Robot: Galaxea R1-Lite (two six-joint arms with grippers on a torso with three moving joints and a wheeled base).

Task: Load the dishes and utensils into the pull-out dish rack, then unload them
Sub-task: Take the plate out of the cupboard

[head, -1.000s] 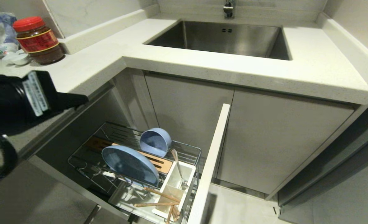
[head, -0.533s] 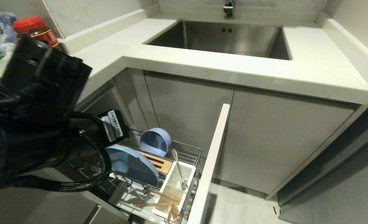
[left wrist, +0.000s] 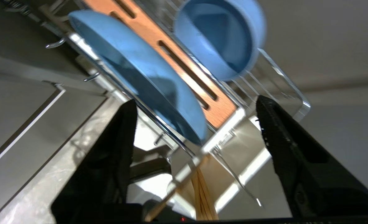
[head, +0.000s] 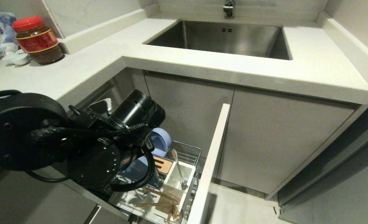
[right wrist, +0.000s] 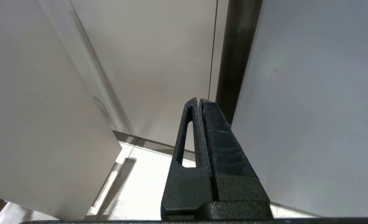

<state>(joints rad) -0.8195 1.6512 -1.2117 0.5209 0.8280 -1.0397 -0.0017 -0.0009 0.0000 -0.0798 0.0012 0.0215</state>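
The pull-out dish rack (head: 188, 152) stands drawn out under the counter, its white front panel (head: 210, 161) to the right. In it, on edge, are the light blue plate (left wrist: 146, 77) and the bowl (left wrist: 221, 37), either side of the wooden bar (left wrist: 184, 65). The spoon (head: 179, 169) stands in the white utensil box (head: 174, 183); the chopsticks (head: 156, 202) lean there too. My left gripper (left wrist: 196, 101) hovers open above the plate's near end and touches nothing. The left arm (head: 93, 149) hides most of the plate in the head view. My right gripper (right wrist: 199, 100) is shut and empty by the cabinet doors.
A steel sink (head: 227, 37) is set in the pale counter (head: 311, 71) above the rack. A red-lidded jar (head: 37, 40) and tiny white dishes (head: 16, 58) sit at the counter's far left. Closed cabinet doors (head: 271, 140) stand right of the panel.
The left arm has swung down from counter height to just over the rack and now covers most of the plate. The dishes, utensils and rack have not moved.
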